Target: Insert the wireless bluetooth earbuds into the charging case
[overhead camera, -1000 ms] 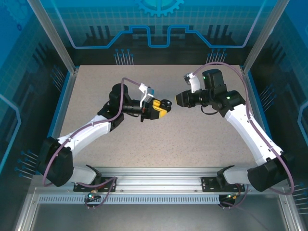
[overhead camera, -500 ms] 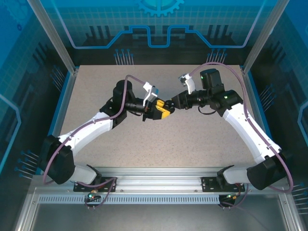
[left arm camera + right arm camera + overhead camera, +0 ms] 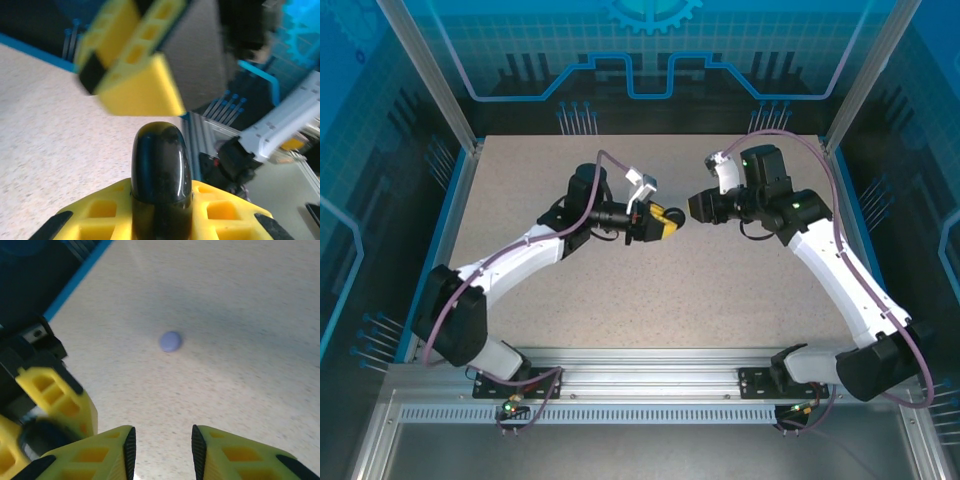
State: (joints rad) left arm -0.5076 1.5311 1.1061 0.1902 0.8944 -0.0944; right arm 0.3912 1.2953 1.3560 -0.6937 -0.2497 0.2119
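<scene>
The left claw is clenched on the charging case, gripping the black puck edge-on over the middle of the surface. The right claw is just beside it, released, jaws apart with nothing between them

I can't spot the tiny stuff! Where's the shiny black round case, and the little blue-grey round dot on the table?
shiny black round charging case [image 3: 161,172], left wrist view, on its curved front edge.
little blue-grey round dot [image 3: 170,341], right wrist view, on its middle.
</scene>
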